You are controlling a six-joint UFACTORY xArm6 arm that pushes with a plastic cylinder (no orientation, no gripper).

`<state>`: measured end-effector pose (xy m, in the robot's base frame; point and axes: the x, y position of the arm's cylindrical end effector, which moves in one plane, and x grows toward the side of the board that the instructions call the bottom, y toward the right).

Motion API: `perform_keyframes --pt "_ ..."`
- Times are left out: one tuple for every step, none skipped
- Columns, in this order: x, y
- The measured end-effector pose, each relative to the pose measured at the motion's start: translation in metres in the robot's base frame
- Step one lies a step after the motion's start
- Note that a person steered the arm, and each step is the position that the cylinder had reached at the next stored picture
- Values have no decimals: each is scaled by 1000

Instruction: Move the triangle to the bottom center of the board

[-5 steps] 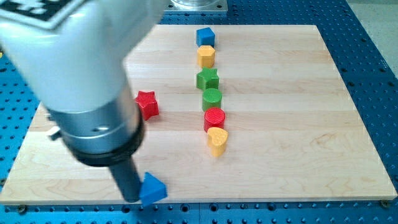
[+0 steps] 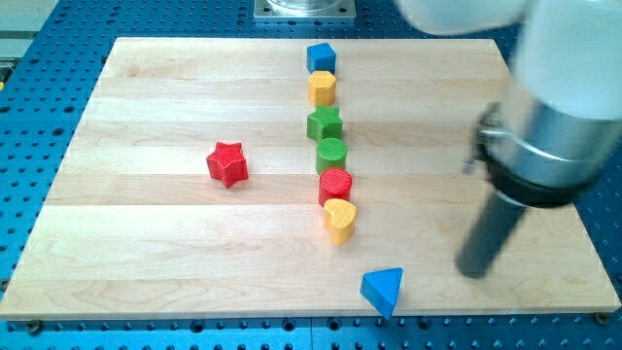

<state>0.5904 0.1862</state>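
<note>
In the camera view, the blue plastic triangle block (image 2: 383,289) lies at the wooden counter's (image 2: 146,272) bottom edge, slightly right of centre. My tip (image 2: 473,271) stands apart to its right, touching nothing, seemingly placed to nudge it leftward. There is no hand.

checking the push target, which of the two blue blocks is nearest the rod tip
The blue triangle at the view's bottom, just left of my tip. The other blue block sits far off at the view's top, heading the column of blocks.

two blue blocks (image 2: 321,55), two yellow (image 2: 323,87), two green (image 2: 325,123), two red (image 2: 227,163)
</note>
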Motion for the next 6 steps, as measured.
perform_keyframes --pt "27 -21" --pt "28 -73" --pt "28 -122" --pt "28 -137" --pt "20 -193" --pt "-43 -241"
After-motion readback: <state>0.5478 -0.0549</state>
